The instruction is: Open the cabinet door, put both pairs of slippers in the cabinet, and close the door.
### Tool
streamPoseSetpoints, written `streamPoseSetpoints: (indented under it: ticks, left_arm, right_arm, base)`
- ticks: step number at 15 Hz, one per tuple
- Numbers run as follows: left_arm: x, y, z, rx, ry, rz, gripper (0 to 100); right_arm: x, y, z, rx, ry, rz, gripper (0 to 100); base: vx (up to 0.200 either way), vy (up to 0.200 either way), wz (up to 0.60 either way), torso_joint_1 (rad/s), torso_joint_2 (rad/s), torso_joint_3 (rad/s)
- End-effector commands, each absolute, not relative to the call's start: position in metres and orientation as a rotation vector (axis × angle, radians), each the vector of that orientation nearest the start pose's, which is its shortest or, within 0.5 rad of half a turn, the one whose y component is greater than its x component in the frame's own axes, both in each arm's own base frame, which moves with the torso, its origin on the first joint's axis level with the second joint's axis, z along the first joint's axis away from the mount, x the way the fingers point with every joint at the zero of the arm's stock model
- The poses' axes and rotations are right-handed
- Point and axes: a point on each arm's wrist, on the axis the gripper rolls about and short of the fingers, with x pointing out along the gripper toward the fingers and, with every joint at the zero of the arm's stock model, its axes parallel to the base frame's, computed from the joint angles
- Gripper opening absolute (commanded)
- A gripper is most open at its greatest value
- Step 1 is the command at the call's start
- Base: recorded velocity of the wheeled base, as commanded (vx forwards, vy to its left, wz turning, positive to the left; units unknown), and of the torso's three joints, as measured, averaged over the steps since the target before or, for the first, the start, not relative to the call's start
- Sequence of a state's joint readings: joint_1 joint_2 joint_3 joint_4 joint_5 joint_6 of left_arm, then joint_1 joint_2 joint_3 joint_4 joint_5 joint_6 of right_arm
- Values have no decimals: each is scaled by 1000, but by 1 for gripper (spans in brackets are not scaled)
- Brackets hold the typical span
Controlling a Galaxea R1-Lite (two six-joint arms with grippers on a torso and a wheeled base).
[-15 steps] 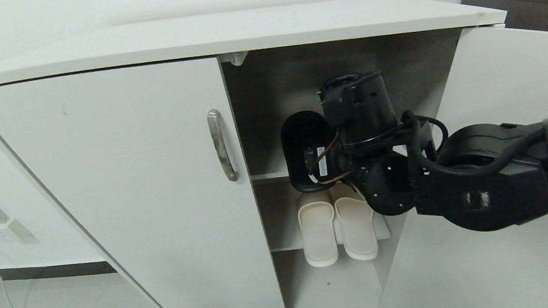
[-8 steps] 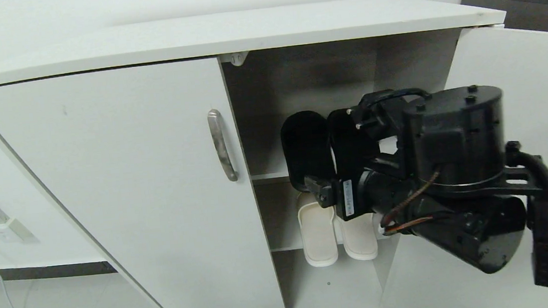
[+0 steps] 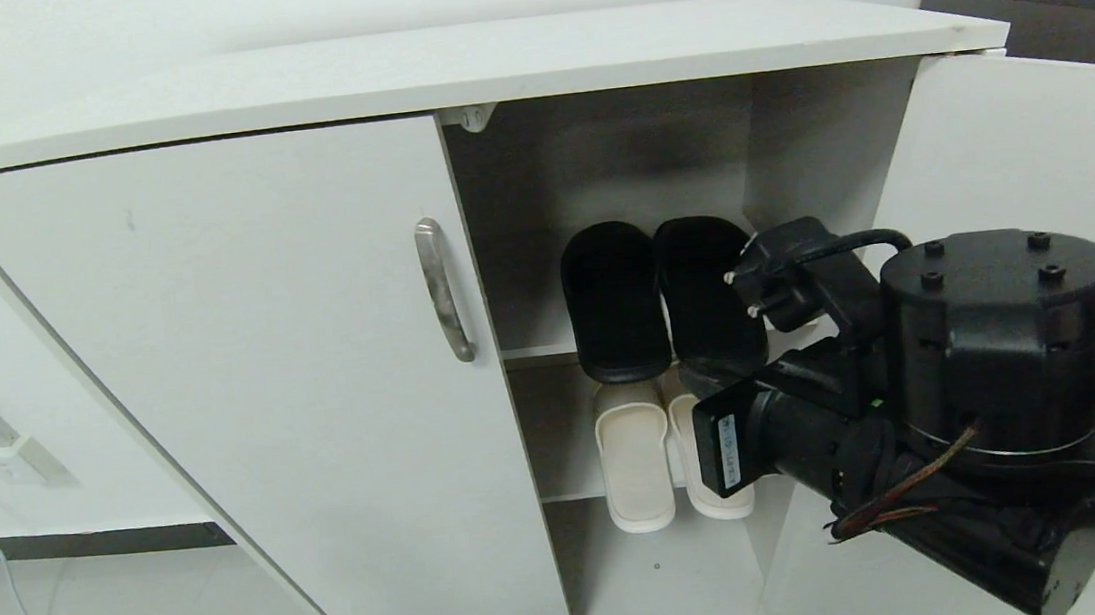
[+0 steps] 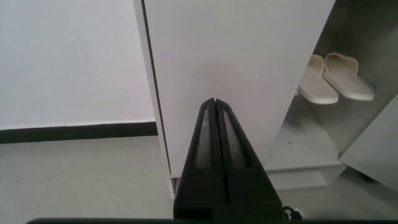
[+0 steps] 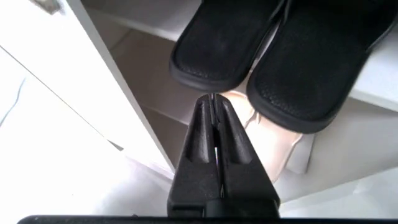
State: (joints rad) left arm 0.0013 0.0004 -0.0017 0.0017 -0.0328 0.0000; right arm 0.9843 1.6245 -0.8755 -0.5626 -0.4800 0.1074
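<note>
Black slippers (image 3: 662, 296) sat at the upper shelf's (image 3: 537, 354) front edge, white slippers (image 3: 667, 457) on the lower shelf (image 3: 566, 495), cabinet door (image 3: 995, 154) open. Right gripper (image 5: 213, 98) hung clenched and empty just before them; left gripper (image 4: 214, 101) was clenched too.

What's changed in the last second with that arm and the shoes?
The right gripper pulled back out of the cabinet, shut and empty, uncovering the black slippers on the upper shelf. The white slippers below, the shut left door and the open right door stayed put.
</note>
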Motion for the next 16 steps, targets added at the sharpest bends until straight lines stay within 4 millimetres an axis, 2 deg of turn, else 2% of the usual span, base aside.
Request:
streamPoseSetpoints:
  ticks: [1,5,11,16]
  left_arm:
    - [-23,-1,76,-2,2,-31,0]
    - [-23,-1,76,-2,0,-31,0]
    - [-23,-1,76,-2,0,-32,0]
    - [-23,-1,76,-2,2,-32,0]
  right_arm:
    - [173,244,207,-44,194,495,0]
    - [173,244,198,-62,185,498,0]
    - [173,243,196,-68,180,499,0]
    - [173,243,195,-80,178,500,0]
  base:
    - [0,0,0,0,0,0]
    - [0,0,0,0,0,0]
    - [0,0,0,0,0,0]
    - [-200,0,0,7,3,3]
